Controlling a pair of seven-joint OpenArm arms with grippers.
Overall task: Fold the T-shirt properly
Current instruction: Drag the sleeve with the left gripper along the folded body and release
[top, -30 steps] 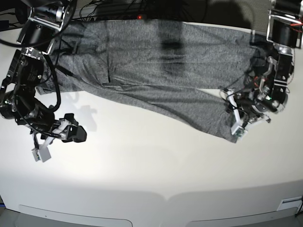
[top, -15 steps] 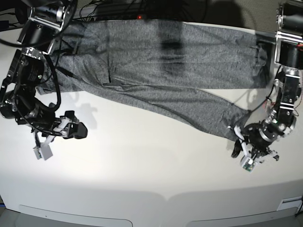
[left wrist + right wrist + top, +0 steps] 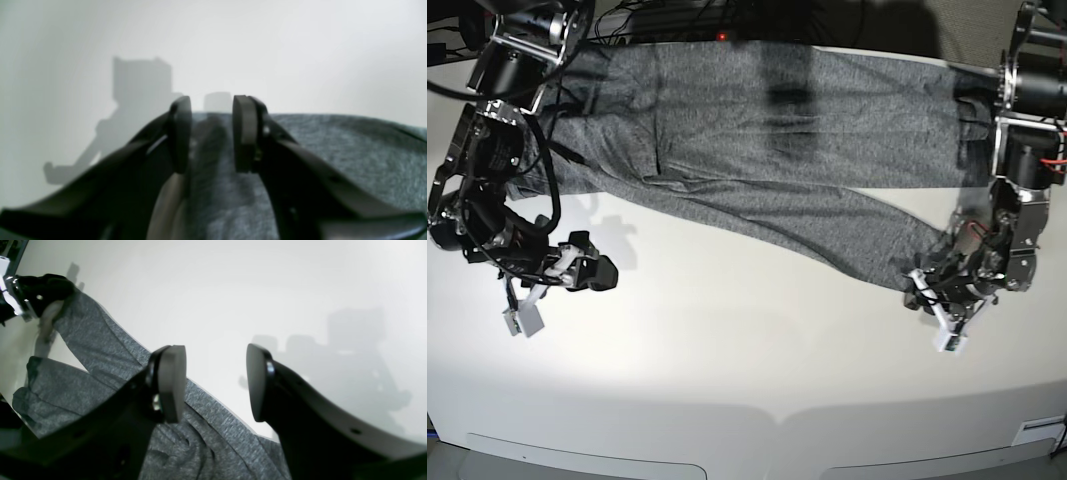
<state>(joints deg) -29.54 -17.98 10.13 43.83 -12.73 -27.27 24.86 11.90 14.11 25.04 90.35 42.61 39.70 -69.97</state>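
Lying stretched across the far side of the white worktop, the grey T-shirt had one long sleeve trailing toward the left gripper. That gripper hung at the cuff with jaws spread and cloth between them, unpinched, probably lining up a grab. The right gripper hovered over bare worktop, jaws spread and empty, seemingly waiting.

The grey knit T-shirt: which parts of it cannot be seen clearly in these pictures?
- Base view: the heather-grey knit T-shirt has its far-left part covered by the right arm.
- Left wrist view: blurred; the black left gripper hides the sleeve end.
- Right wrist view: the right gripper hides cloth below.
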